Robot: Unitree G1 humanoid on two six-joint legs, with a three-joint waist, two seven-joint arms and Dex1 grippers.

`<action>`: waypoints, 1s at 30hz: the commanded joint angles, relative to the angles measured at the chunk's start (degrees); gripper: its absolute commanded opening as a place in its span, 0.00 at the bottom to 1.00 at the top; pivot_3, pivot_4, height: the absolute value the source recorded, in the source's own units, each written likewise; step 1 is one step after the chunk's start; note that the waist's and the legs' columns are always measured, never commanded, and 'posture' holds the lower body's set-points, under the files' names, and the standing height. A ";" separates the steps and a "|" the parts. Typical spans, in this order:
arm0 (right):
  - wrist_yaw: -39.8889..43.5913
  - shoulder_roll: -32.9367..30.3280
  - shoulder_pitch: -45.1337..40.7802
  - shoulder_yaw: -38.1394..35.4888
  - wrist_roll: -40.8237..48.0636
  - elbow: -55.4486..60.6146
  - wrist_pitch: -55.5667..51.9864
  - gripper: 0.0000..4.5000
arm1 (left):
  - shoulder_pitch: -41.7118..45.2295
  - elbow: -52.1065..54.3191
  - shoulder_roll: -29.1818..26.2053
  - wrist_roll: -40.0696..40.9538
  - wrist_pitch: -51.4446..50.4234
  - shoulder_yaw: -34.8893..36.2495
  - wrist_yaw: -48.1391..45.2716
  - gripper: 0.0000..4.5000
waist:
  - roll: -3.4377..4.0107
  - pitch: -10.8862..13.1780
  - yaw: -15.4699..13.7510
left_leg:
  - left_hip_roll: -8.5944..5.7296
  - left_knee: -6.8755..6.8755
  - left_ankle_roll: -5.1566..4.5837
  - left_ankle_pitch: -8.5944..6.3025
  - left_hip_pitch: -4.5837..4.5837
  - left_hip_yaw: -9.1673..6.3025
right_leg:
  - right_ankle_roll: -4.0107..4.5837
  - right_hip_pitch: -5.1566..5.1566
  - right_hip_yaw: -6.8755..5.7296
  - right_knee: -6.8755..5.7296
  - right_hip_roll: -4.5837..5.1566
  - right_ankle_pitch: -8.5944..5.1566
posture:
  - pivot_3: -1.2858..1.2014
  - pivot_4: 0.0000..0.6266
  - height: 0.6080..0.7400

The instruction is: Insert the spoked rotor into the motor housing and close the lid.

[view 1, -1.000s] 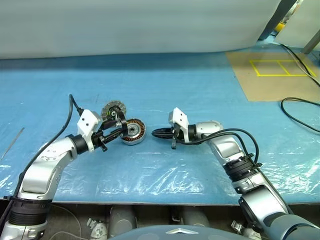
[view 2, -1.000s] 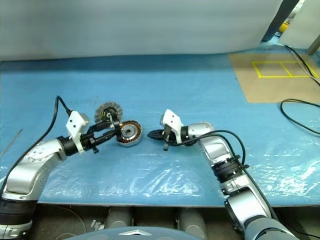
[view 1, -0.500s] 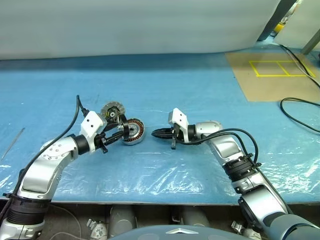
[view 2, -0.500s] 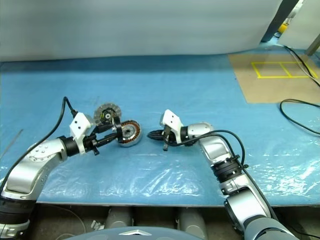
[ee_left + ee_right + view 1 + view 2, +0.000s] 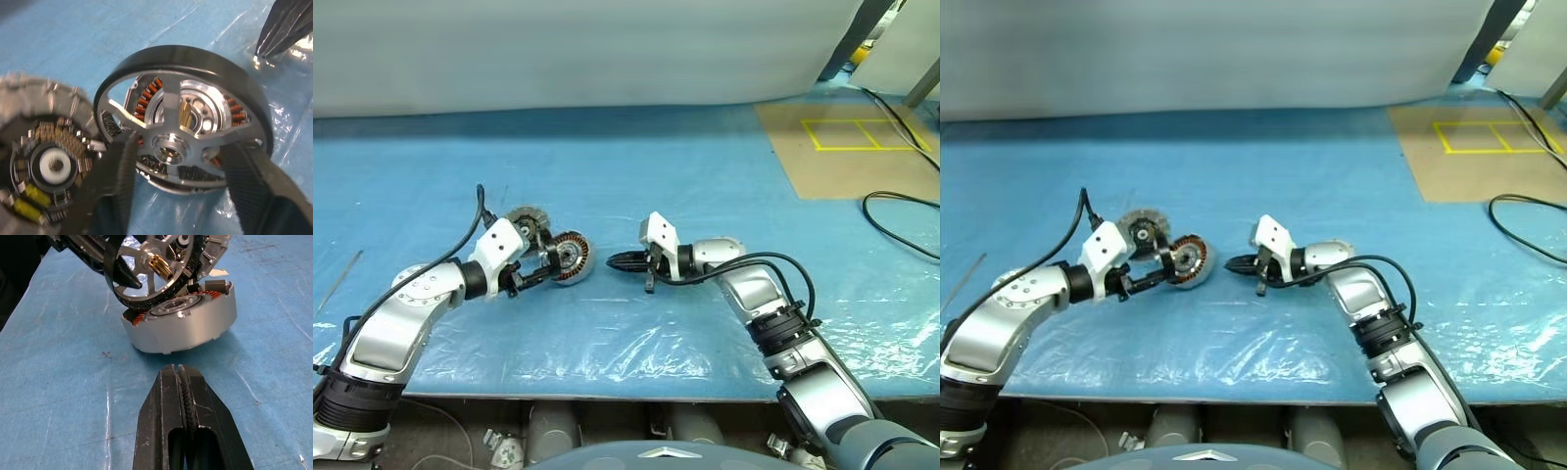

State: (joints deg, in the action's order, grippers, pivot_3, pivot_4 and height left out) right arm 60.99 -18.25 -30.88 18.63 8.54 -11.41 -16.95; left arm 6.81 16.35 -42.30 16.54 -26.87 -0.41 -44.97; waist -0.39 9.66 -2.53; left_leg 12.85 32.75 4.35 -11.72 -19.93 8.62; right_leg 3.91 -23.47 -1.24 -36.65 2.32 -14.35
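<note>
Spoked rotor (image 5: 183, 117), a dark ring with silver spokes, sits tilted over the round silver motor housing (image 5: 183, 325) at left centre of the head views, between the parted fingers of the left gripper (image 5: 183, 181), so it may jam or slip off crooked, while the right gripper (image 5: 180, 382) waits pressed together nearby.

Head pair overhead; wrist views close.

You see the rotor (image 5: 186, 117) has a matt black outer ring and bright, smooth metal spokes with a brass-coloured pin at the hub. The motor housing (image 5: 181, 325) is brushed silver metal, with glossy copper windings inside. The ribbed disc (image 5: 44, 161) looks like rough dull metal. The counter (image 5: 705, 186) carries a blue sheet under crinkled, shiny clear plastic film. Both end effectors have matt black, ribbed fingers (image 5: 188, 431).
</note>
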 commanded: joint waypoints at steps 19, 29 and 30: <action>-0.30 0.98 -1.16 0.24 -1.07 -0.55 2.28 0.00 | 3.27 0.17 2.67 3.15 -4.30 0.94 -0.70 0.72 | 0.05 0.01 -0.07 | -0.01 -0.02 -0.04 0.02 -0.04 -0.01 | 0.00 0.04 -0.01 0.06 0.01 -0.01 | 0.52 0.24 1.00; -0.30 1.48 -1.43 0.07 -1.61 -1.24 2.72 0.00 | 3.75 0.05 2.84 4.33 -4.56 1.23 -0.67 0.36 | 0.05 0.01 -0.03 | -0.01 -0.06 -0.04 0.02 -0.06 -0.01 | 0.00 0.04 -0.02 0.14 0.01 -0.01 | 0.52 0.24 1.00; -0.28 1.50 -1.46 0.06 -1.62 -1.29 2.73 0.00 | 3.66 0.18 2.68 4.43 -4.59 1.36 -0.87 0.36 | 0.05 0.01 -0.02 | -0.01 -0.06 -0.04 0.02 -0.06 -0.01 | 0.00 0.04 -0.02 0.14 0.01 -0.01 | 0.52 0.24 1.00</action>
State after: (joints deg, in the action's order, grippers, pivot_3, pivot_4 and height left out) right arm 60.82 -17.07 -30.92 18.81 6.85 -13.04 -15.33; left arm 10.69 15.93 -39.41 20.32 -30.76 0.48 -45.44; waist -0.34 9.67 -2.55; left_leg 12.84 32.69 4.31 -11.70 -19.99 8.61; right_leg 3.91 -23.43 -1.27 -36.51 2.33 -14.35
